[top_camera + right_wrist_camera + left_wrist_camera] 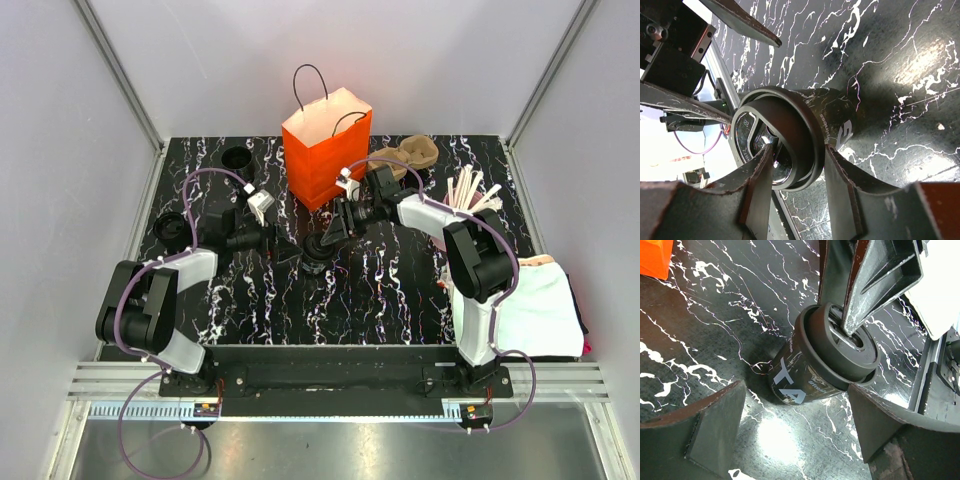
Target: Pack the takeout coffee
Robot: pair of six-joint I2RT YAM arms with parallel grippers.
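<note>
Grasp step: R gripper (799, 150) jaws half-shut, pinching takeout coffee (835, 115) by lid rim. L gripper (796, 405) wide open, empty. Next: lift upright to orange bag (325, 150) at 12 o'clock.

Left arm (150, 300): I see the elbow folded back and the forearm reaching right, low. Left gripper (288, 254): jaws spread wide. Right arm (470, 260): stretched left, wrist pitched down. Right gripper (796, 155): I read it pinched on the lid rim of the takeout coffee (805, 375), one finger on top of the lid, one outside.
</note>
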